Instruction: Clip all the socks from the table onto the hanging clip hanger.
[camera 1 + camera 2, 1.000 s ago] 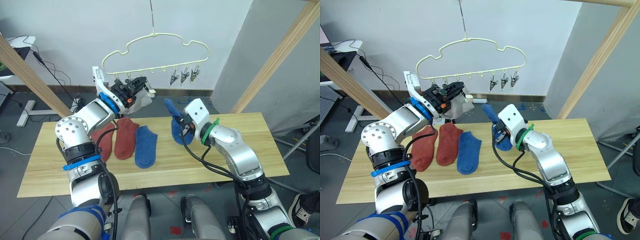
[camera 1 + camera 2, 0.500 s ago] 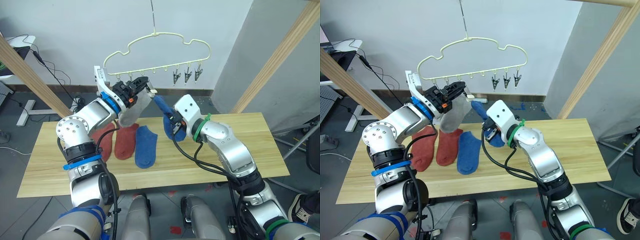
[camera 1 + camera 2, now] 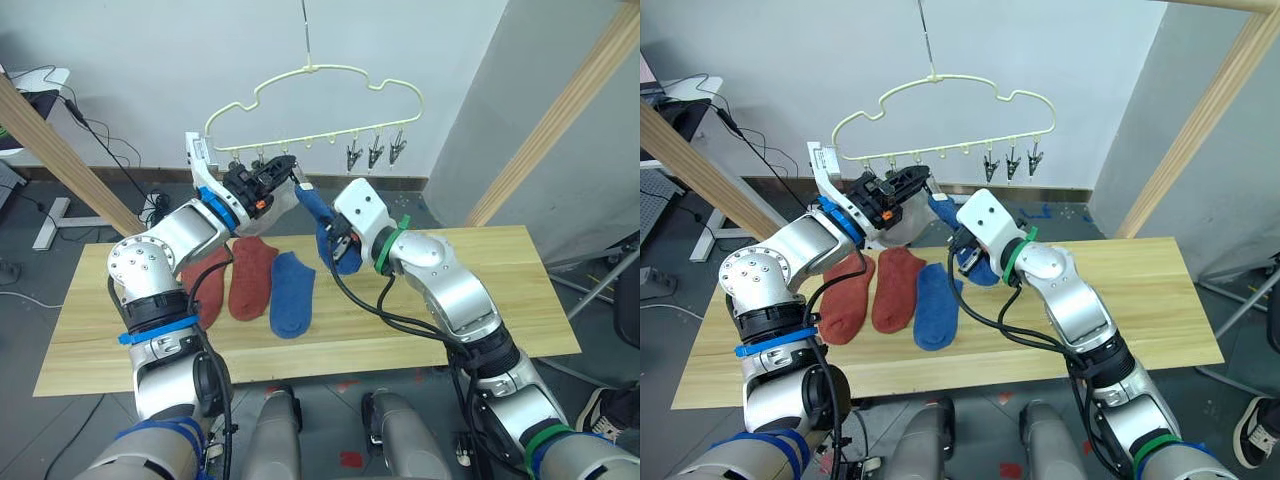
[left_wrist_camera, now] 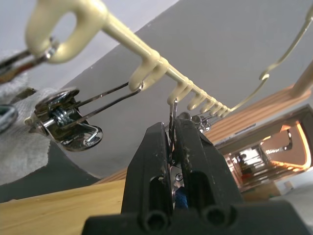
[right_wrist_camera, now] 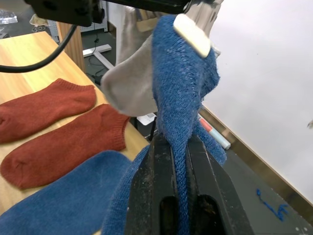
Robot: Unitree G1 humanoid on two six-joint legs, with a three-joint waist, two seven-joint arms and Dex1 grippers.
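The socks: the right gripper (image 5: pixel 177 147) is clenched on one blue sock (image 5: pixel 181 98), soft knit, lifted up to the clip row. The left gripper (image 4: pixel 171 147) pinches one metal clip (image 4: pixel 172 122) of the pale-yellow wire clip hanger (image 3: pixel 320 75), which has a cloud shape. Two light grey socks hang there already. On the wooden table (image 3: pixel 480 300) lie two rust-red socks (image 3: pixel 252 277) and one more blue one (image 3: pixel 292 292). Both arms reach up, elbows bent.
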